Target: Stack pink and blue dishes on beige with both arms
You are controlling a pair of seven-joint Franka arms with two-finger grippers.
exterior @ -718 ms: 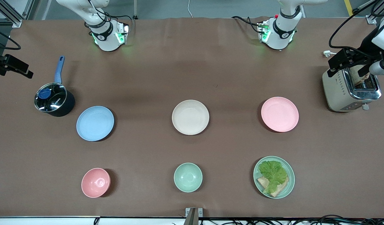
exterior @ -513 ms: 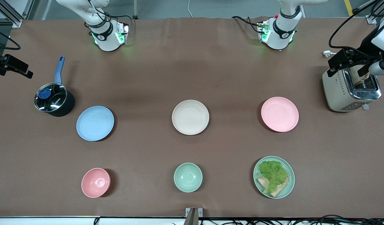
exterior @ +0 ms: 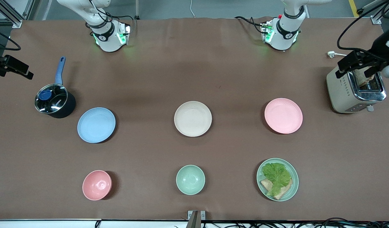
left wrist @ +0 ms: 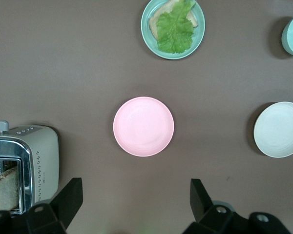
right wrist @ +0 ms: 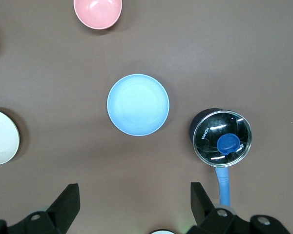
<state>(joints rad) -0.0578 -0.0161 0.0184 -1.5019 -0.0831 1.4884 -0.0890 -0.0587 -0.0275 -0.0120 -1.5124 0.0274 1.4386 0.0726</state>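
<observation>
Front view: shallow round cream-beige plate [exterior: 192, 118] sits mid-table on the brown table [exterior: 194, 63]. Shallow round light blue plate [exterior: 96, 124] lies beside it toward the right arm's end, shallow round pale pink plate [exterior: 283, 115] toward the left arm's end; all three apart, none stacked. Nearer the camera: small deep pink bowl [exterior: 97, 185], small mint-green bowl [exterior: 190, 179], mint-green plate with lettuce and bread [exterior: 277, 179]. Black saucepan with glass lid and blue handle [exterior: 54, 99] just beside the blue plate. Silver toaster [exterior: 355, 91] near the pink plate at the left arm's end. Left hand [exterior: 355, 63] hangs over the toaster, well apart from the pink plate. Right hand [exterior: 10, 67] is at the frame edge over the table's end near the saucepan, well apart from the blue plate.

Left wrist view: left hand [left wrist: 132, 200] with fingers spread wide, nothing between them. Pink plate [left wrist: 143, 126] lies on the table below, untouched; beige plate [left wrist: 279, 129] and toaster [left wrist: 22, 165] also in frame.

Right wrist view: right hand [right wrist: 132, 202] spread wide, holding nothing. Blue plate [right wrist: 138, 104] lies below it, untouched, saucepan [right wrist: 221, 139] just beside it.
</observation>
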